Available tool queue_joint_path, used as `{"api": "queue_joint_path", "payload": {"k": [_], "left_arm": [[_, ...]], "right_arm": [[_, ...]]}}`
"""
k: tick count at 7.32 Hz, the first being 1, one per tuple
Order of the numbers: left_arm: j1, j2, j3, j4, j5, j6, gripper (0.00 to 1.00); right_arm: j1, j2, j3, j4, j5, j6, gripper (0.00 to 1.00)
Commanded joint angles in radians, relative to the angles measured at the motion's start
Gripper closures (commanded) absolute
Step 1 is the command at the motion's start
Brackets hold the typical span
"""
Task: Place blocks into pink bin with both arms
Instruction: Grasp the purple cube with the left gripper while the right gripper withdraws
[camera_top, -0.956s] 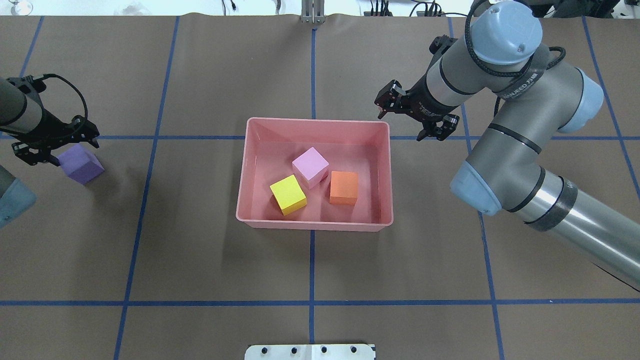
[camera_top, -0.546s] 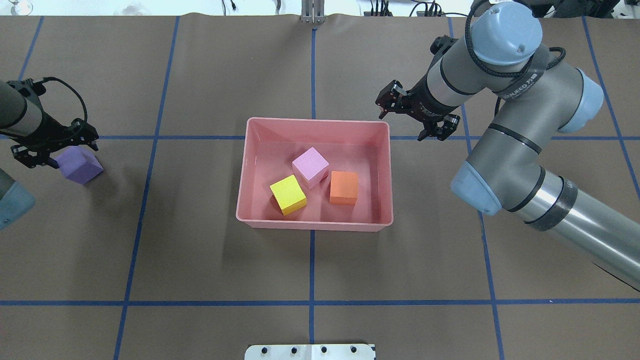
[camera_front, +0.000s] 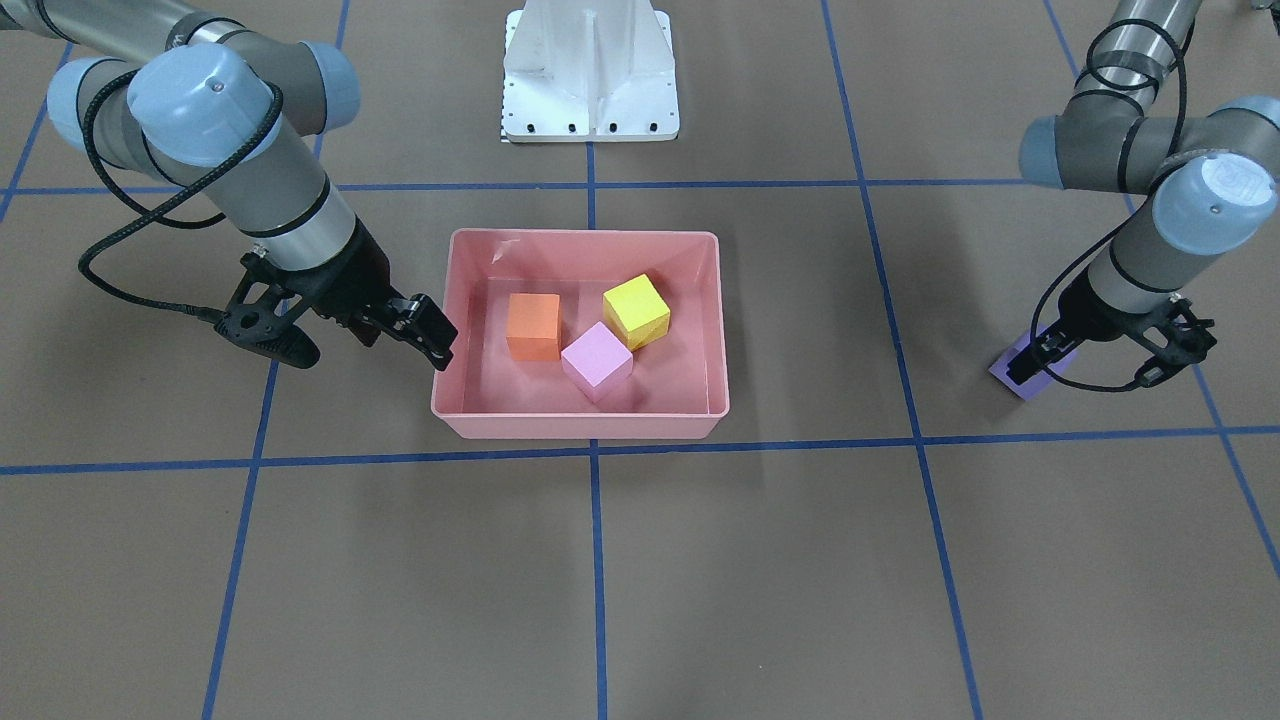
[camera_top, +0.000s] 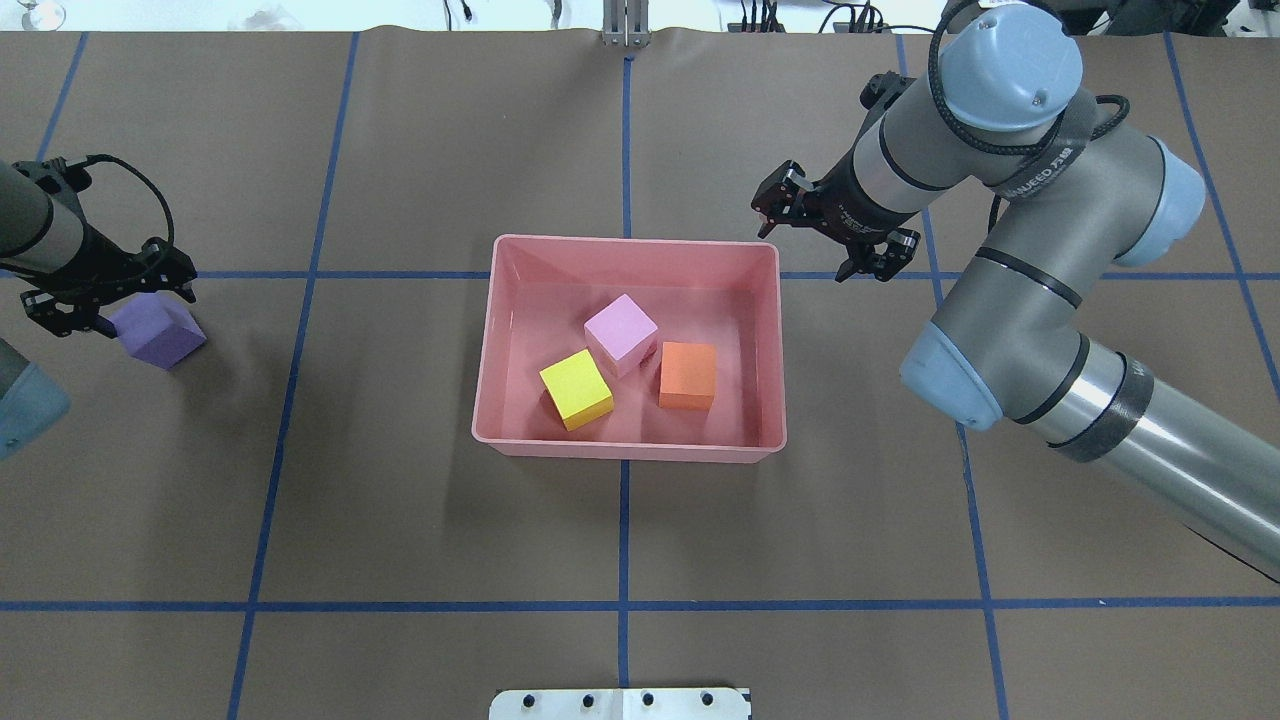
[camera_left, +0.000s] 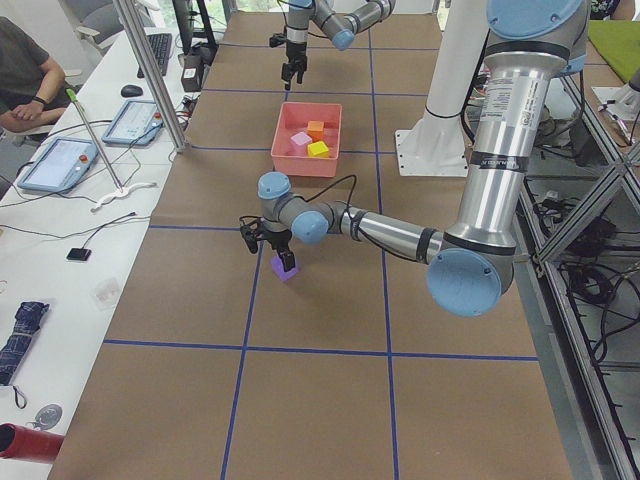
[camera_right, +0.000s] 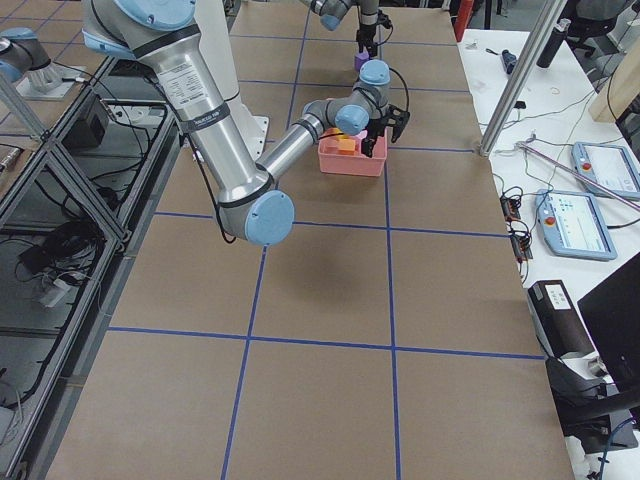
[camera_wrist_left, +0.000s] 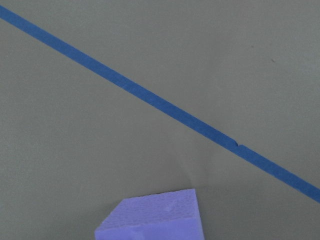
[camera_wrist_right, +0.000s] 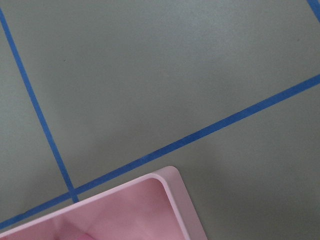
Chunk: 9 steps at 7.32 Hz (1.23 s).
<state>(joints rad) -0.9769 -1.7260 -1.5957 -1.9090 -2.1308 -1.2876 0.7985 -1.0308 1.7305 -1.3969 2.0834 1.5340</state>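
Left gripper (camera_front: 1033, 362) hovers open over a small matte purple cube (camera_top: 160, 335) well apart from the shallow salmon-pink plastic bin (camera_top: 630, 241), which holds an orange cube (camera_top: 687, 376), a light pink cube (camera_top: 620, 333) and a yellow cube (camera_top: 576, 390). The right gripper (camera_top: 768, 215), released, hangs beside its corner.

The table (camera_top: 400, 500) is covered in brown paper. Blue tape lines (camera_top: 800, 605) cross it and make big squares. A white metal base (camera_front: 590, 70) stands in the middle of one long edge. Beside the table is a long white desk (camera_left: 60, 250). A person (camera_left: 25, 75) sits at it. On the desk lie a tablet (camera_left: 58, 163), another tablet (camera_left: 135, 120), a keyboard (camera_left: 158, 50), a mouse (camera_left: 130, 90) and a folded dark umbrella (camera_left: 12, 340).
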Motion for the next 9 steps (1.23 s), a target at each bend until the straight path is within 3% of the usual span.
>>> {"api": "queue_joint_path", "payload": {"k": [1,7,8,9], "left_arm": [[0.0,0.0,-0.001,0.001,0.0,0.002,0.0],[0.04,0.026,0.005,-0.008,0.002,-0.004,0.01],[0.043,0.025,0.011,-0.01,0.002,-0.006,0.15],[0.044,0.022,0.013,-0.01,0.002,-0.006,0.65]], "right_arm": [[0.001,-0.002,0.003,-0.001,0.0,0.0,0.0],[0.004,-0.008,0.001,-0.001,-0.003,0.0,0.0],[0.01,-0.009,0.003,-0.001,-0.002,0.0,0.0],[0.011,-0.009,0.004,-0.002,-0.002,0.0,0.0]]}}
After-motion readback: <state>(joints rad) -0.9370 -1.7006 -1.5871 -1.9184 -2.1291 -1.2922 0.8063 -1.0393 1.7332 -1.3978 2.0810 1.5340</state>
